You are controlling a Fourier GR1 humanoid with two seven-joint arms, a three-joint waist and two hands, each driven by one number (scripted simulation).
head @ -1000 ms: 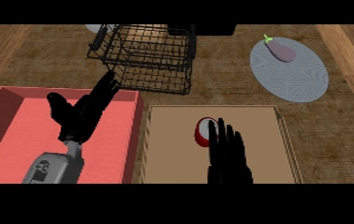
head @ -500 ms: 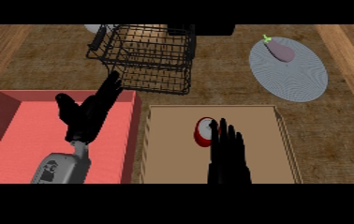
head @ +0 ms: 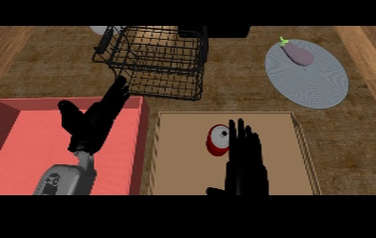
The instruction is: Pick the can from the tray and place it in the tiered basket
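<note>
A wooden table (head: 44, 72) is seen from steeply above. At the far left lies a shallow red bin (head: 29, 132), its right wall just beside a tan tray.

Over the red bin is the left robot hand (head: 92, 130), black, on a grey forearm (head: 64, 179) that comes in from the lower edge. The robot hand is open: its fingers are straight and slant up and to the right, and the thumb stands out to the left. The fingertips reach past the bin's far wall, close to the lower left corner of the tiered basket. This hand holds nothing.

Up and to the right of it stands the tiered basket (head: 158, 58), made of black wire, at the far side of the table.

Right of the bin is the tan tray (head: 283, 132), a low rectangular one. The can (head: 215, 141), red with a pale round top, lies in the tray, left of its middle.

The right robot hand (head: 246, 167) is over the tray and is also open, with straight fingers close together, pointing away from the robot. Its fingers overlap the right edge of the can; whether they touch it cannot be told. They are not curled round it.

At the upper right, well apart from the tray, a grey round plate (head: 312, 85) carries a purple eggplant (head: 298, 55) near its far rim.
</note>
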